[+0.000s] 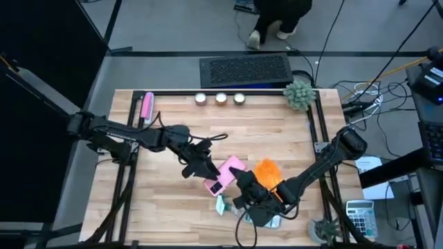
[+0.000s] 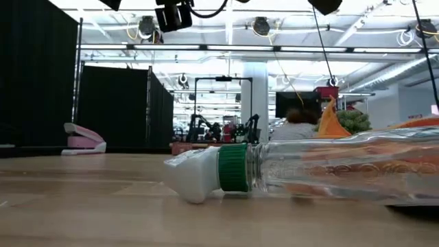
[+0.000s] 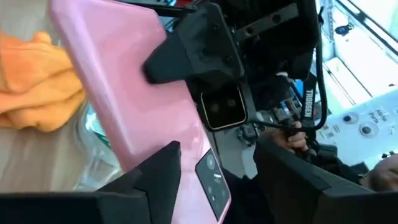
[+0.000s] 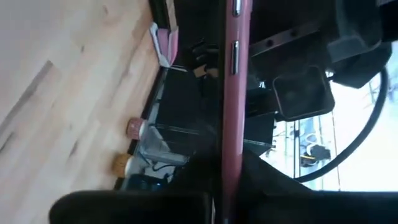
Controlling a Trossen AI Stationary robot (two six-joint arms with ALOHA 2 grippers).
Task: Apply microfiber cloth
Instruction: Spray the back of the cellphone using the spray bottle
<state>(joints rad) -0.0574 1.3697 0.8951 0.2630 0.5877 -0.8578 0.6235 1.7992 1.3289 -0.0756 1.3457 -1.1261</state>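
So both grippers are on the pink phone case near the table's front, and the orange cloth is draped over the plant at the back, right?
Not quite: the orange cloth lies on the table beside the pink phone case, not on the plant. The high view shows it. The left gripper and right gripper do meet at the case.

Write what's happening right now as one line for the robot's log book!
left hand: open at pink phone | right hand: shut on pink phone | microfiber cloth: on table beside phone, untouched

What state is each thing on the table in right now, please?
Pink phone: lifted off the table, gripped by the right hand.
Microfiber cloth: crumpled, lying beside the phone, ungripped.
Clear bottle: lying on its side, capped.
Left hand: open at the phone.
Right hand: shut on the phone.
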